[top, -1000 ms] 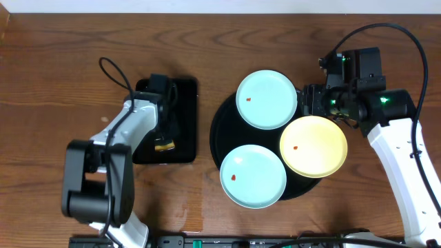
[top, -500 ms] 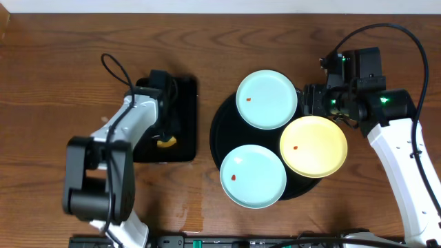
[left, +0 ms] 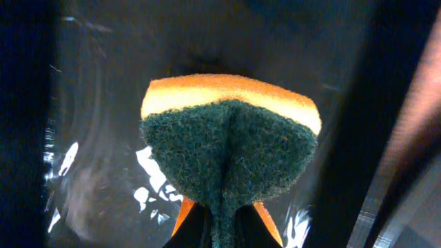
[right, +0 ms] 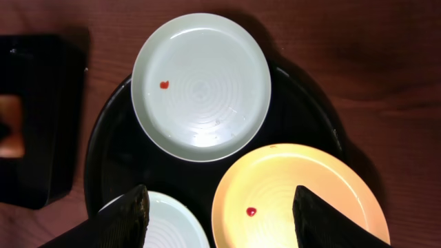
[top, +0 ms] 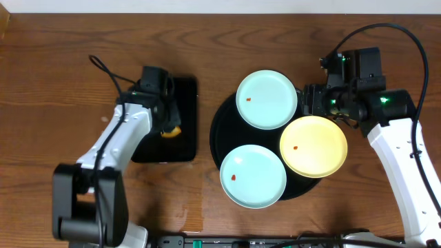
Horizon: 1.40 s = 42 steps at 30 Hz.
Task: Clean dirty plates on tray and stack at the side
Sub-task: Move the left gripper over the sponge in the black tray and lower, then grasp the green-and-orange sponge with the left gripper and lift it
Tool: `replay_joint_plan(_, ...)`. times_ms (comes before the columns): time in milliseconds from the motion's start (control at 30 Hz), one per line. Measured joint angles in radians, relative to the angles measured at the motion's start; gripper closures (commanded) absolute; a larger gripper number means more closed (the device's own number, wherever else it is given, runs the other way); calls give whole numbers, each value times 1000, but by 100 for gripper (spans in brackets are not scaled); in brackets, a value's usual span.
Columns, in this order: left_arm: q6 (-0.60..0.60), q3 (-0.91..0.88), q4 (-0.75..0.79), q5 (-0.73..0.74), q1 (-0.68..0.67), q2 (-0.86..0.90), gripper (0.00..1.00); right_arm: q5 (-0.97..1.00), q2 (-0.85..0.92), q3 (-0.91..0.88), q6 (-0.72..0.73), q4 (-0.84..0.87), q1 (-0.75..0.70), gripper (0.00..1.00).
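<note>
Overhead: left gripper (top: 168,127) sits over the rectangular tray (top: 186,148), pinching the sponge (top: 173,131). All three plates are on the round tray (top: 219,134): upper mint plate (top: 267,99), lower mint plate (top: 253,176), yellow plate (top: 313,146). Each shows a red speck, and nothing is stacked on the table (top: 55,69) beside it. Right gripper (top: 307,102) hangs at the tray's far-right rim, between the upper mint plate and the yellow plate. Left wrist: jaws pressed together on the sponge (left: 231,138), folded with the green scrub face out and the orange foam behind. Right wrist: fingers (right: 127,220) spread and holding nothing, with the specks on the upper mint plate (right: 200,86) and the yellow plate (right: 296,200) plain. My read: sponge pickup done; all wiping and stacking left.
</note>
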Motion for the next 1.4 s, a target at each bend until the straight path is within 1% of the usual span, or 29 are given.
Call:
replay_joint_plan(133, 0, -30, 8, 2, 0, 90, 92, 0, 0, 0, 0, 0, 0, 35)
replay_joint_plan(300, 0, -30, 22, 36, 3, 113, 92, 0, 0, 0, 0, 0, 0, 35)
replay_joint_plan(367, 3, -29, 19, 55, 6, 113, 83, 0, 0, 0, 0, 0, 0, 35)
replay_joint_plan(433, 7, -20, -5, 68, 6, 113, 62, 0, 0, 0, 0, 0, 0, 35)
replay_joint_plan(500, 6, 1, -45, 85, 6, 113, 50, 0, 0, 0, 0, 0, 0, 35)
replay_joint_plan(533, 6, 18, -66, 90, 6, 113, 46, 0, 0, 0, 0, 0, 0, 35)
replay_joint_plan(600, 4, 42, -85, 100, 6, 104, 40, 0, 0, 0, 0, 0, 0, 35)
replay_joint_plan(767, 2, 61, -87, 100, 6, 39, 39, 0, 0, 0, 0, 0, 0, 34)
replay_joint_plan(833, 1, 61, -81, 75, 6, 29, 39, 0, 0, 0, 0, 0, 0, 34)
replay_joint_plan(933, 1, 44, -32, 24, 6, 31, 43, 0, 0, 0, 0, 0, 0, 34)
replay_joint_plan(1033, 0, 1, 35, -1, 6, 47, 50, 0, 0, 0, 0, 0, 0, 34)
replay_joint_plan(1100, -2, -20, 55, 1, 6, 76, 56, 0, 0, 0, 1, 0, 0, 34)
replay_joint_plan(1167, 0, -30, 63, 9, 5, 106, 66, 0, 0, 0, 1, 0, 0, 34)
replay_joint_plan(1267, 1, -30, 72, 19, 4, 124, 88, 0, 0, 0, 1, 0, 0, 34)
replay_joint_plan(1300, 0, -30, 72, 24, 4, 124, 92, 0, 0, 0, 1, 0, 0, 34)
replay_joint_plan(1400, 4, -29, 63, 27, 4, 124, 92, 0, 0, 0, 1, 0, 0, 34)
